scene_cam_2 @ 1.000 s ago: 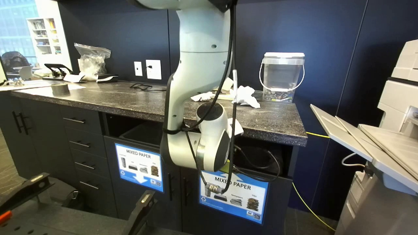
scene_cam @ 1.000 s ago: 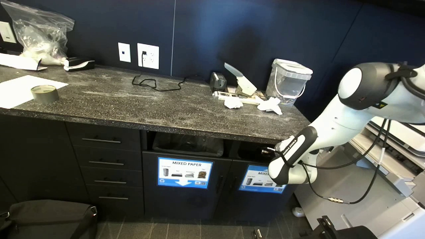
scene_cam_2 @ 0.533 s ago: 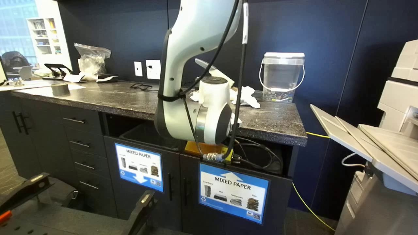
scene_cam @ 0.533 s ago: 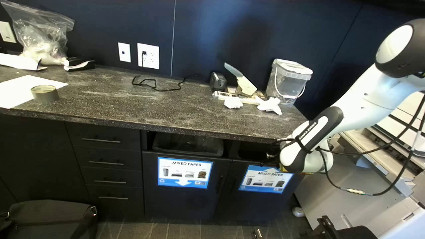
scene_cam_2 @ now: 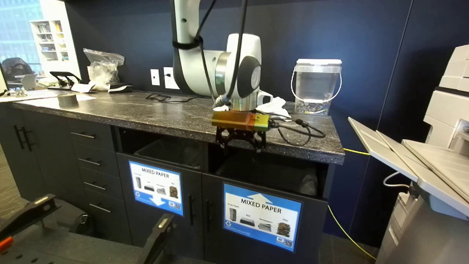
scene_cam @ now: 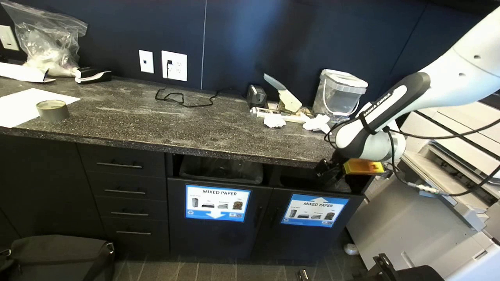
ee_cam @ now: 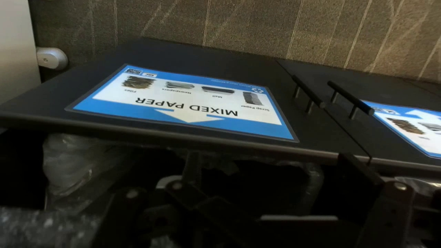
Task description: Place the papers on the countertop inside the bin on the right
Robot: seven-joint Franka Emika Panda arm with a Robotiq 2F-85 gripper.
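Stone desk (scene_cam: 195, 128): fetching from it is likely the step in hand; next should come a lift clear of the front edge, then a reach toward the back right corner.
Panda arm (scene_cam: 435, 91): slopes down to the front edge, end pointing downward.
Right MIXED PAPER bin (scene_cam_2: 313, 223): open, under the front edge's right end.
Robotiq end effector (scene_cam_2: 242, 150): fingers apart over that bin, apparently empty.
Spread paper wad (scene_cam: 317, 122): near the back right corner.
Compact paper wad (scene_cam: 274, 120): left of it.

Dark blue wall panels (scene_cam_2: 366, 40), brownish floor (ee_cam: 248, 24) with pale streaks, white bookshelf (scene_cam_2: 53, 39) beside a bright window (scene_cam_2: 18, 27).
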